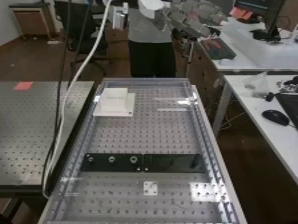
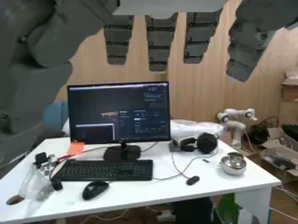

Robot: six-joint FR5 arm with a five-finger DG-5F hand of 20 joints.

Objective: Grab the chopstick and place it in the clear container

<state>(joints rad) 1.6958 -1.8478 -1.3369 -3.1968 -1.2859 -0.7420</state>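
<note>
Chopstick whereabouts unclear; hand point(image 1: 188, 19) released, fingers straight; black bar point(image 1: 166, 163) crosses bench point(image 1: 148, 135), white block point(image 1: 115, 96) beyond.

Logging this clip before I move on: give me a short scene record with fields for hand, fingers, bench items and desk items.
hand: raised beyond the bench's far end
fingers: extended, open, empty
bench: perforated top
far left on bench: white stepped block
across bench: black strip
near it: small white plate
desk: monitor, keyboard, mouse
</note>
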